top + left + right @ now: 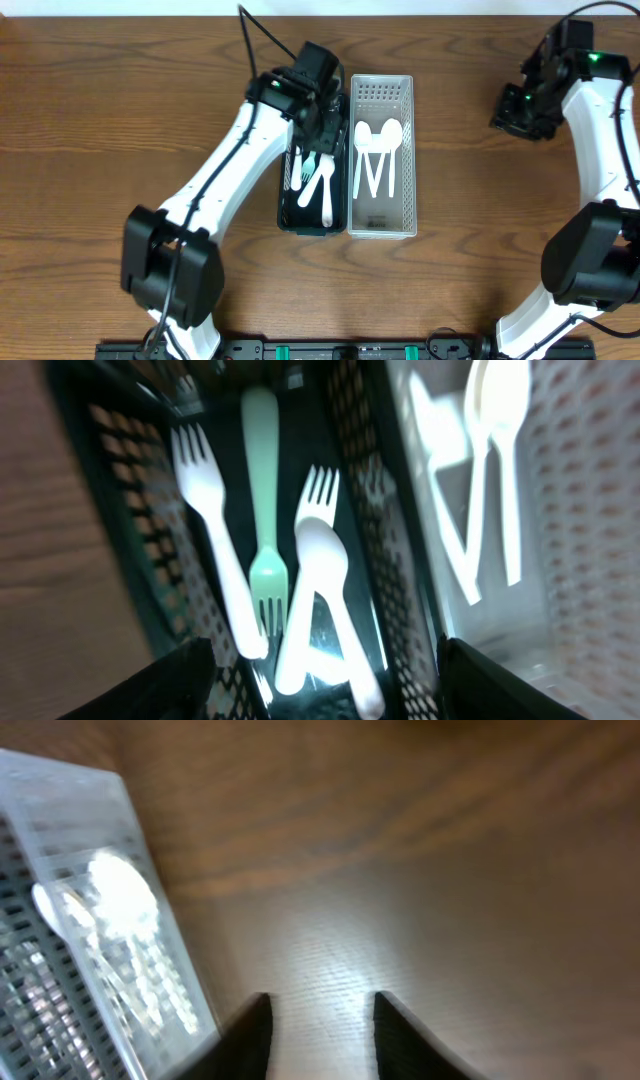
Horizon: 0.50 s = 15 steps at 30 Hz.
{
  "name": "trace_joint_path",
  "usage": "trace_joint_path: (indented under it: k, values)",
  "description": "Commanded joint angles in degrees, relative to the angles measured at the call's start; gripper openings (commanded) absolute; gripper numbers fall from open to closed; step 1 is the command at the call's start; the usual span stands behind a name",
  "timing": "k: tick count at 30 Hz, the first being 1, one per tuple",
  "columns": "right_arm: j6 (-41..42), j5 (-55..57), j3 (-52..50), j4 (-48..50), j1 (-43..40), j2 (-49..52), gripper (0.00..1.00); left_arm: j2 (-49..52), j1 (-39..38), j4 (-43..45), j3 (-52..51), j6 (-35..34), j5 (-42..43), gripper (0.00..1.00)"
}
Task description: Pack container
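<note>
A black mesh container [285, 195] sits beside a white mesh container [410, 150] at the table's middle. The black one holds white forks [205, 510], a pale green fork [263, 490] and a white spoon [325, 580]. The white one holds white spoons [378, 150], also seen in the left wrist view [495, 450]. My left gripper [322, 112] hovers over the far end of the black container, open and empty [320, 680]. My right gripper [520, 110] is open and empty over bare wood at the far right [320, 1030].
The white container's corner [80, 890] shows at the left of the right wrist view. Brown wood table [100, 120] surrounds both containers.
</note>
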Motion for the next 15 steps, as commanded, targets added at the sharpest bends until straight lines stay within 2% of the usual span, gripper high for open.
trace_joint_path:
  k: [1,2,3,9,15]
  values:
    - [0.2,-1.9,-3.7,4.1,4.1,0.4,0.1,-6.5,1.4,-0.7,3.5,-0.8,0.2,0.75]
    - [0.2,-2.4,-5.2,6.1,5.1,0.4,0.03,-7.9,1.9,-0.8,3.5,-0.8,0.2,0.75]
    - [0.2,-2.8,-6.7,8.1,6.1,0.4,0.01,-9.3,2.5,-1.3,3.5,-0.8,0.2,0.75]
    - [0.2,-5.4,-16.2,20.0,12.9,0.4,0.01,-16.7,8.9,-6.8,3.5,-0.7,-2.3,0.78]
    - [0.2,-5.4,-19.8,25.1,17.7,0.4,0.01,-22.2,16.2,-8.9,3.5,-0.7,-2.8,0.84]
